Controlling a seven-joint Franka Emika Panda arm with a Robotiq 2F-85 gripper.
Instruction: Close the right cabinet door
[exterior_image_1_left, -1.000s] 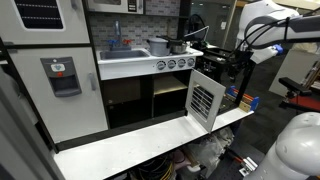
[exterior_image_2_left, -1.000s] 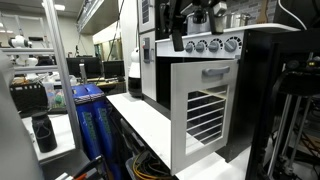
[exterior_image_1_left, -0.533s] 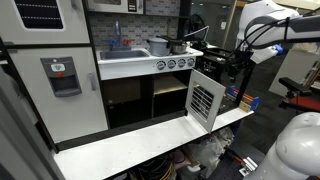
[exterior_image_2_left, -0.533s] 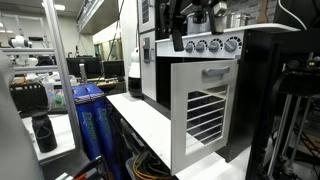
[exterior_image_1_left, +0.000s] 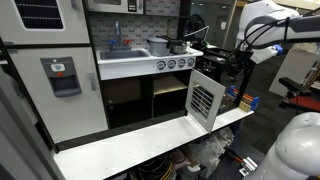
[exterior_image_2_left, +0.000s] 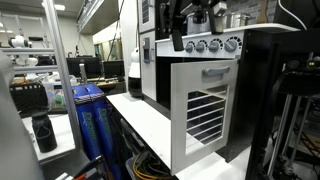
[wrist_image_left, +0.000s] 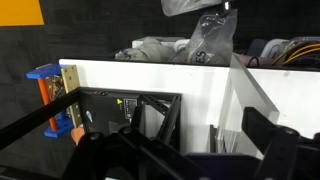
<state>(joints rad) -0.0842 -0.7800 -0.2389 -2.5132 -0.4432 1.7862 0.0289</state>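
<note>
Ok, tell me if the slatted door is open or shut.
Open. In an exterior view the slatted door stands swung out at an angle, leaving the compartment behind it exposed.

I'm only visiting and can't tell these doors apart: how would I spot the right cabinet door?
On the white toy kitchen, find the row of knobs on the counter front. Below them, at the end away from the tall fridge door, the right cabinet door stands swung open. It alone is small, square and white-framed, with a window of horizontal slats.
</note>
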